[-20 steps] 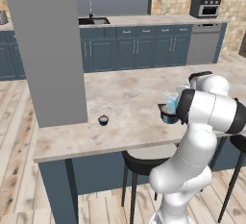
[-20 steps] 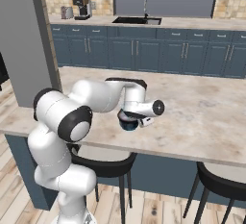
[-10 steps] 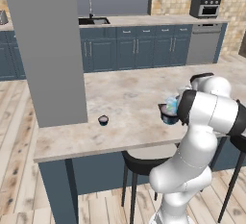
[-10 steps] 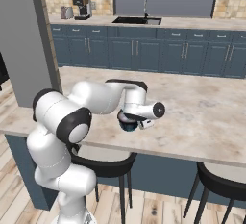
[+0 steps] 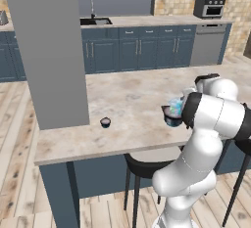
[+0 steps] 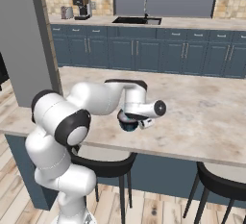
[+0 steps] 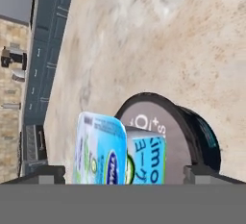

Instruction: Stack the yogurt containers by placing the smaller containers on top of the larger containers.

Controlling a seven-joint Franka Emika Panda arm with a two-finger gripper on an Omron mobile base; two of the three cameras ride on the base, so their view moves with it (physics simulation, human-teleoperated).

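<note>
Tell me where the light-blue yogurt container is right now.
In the hand view, the light-blue container sits on the large dark cup's pale lid, between the open gripper fingers, on the counter.

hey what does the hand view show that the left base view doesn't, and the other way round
Hand view: printed lettering on the light-blue container and on the pale lid of the big dark cup it rests on, with the pincer fingertips spread wide either side.

Left base view: the tiny dark cup by the grey pillar, the oven and the stools.

Both: the blue container on the big cup, on the marble counter.
</note>
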